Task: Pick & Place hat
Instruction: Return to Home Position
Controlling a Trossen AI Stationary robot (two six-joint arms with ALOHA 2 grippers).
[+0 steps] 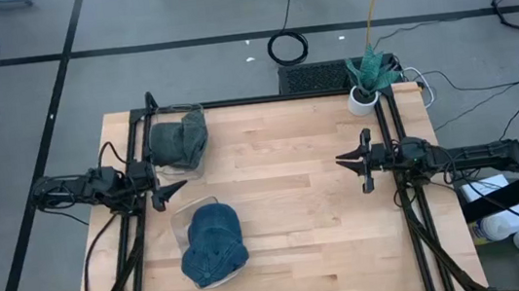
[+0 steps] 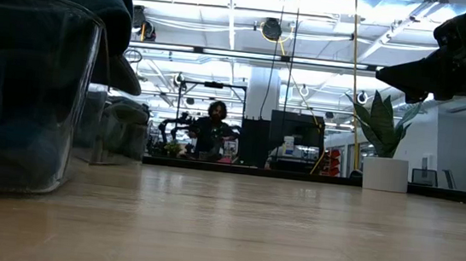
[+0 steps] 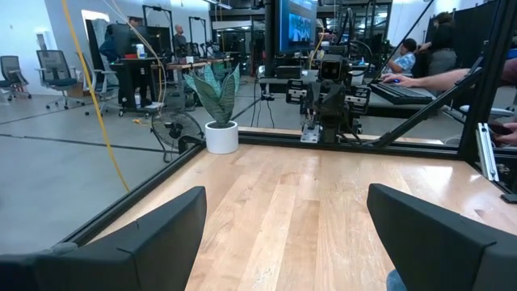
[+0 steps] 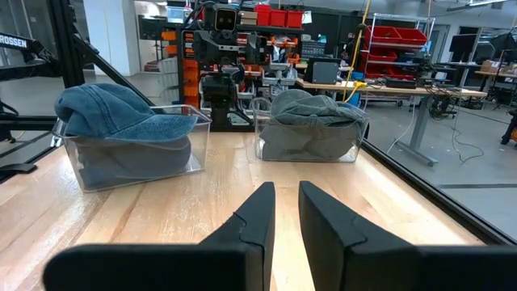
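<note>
A blue denim hat (image 1: 214,244) sits crown up on top of a clear box (image 1: 181,223) near the table's front left; the right wrist view shows it too (image 4: 121,113). A grey-green hat (image 1: 179,140) lies in a second clear box (image 4: 311,144) at the far left. My left gripper (image 1: 167,178) hovers open at the left edge, between the two boxes, pointing level across the table. My right gripper (image 1: 342,161) hovers at the right side with its fingers shut to a narrow slit (image 4: 287,202), holding nothing and facing the hats.
A potted plant (image 1: 366,82) in a white pot stands at the far right corner. Black frame rails (image 1: 389,121) run along the table's left, right and far edges. Bare wood (image 1: 284,192) lies between the two grippers. A person (image 2: 214,133) sits far behind the table.
</note>
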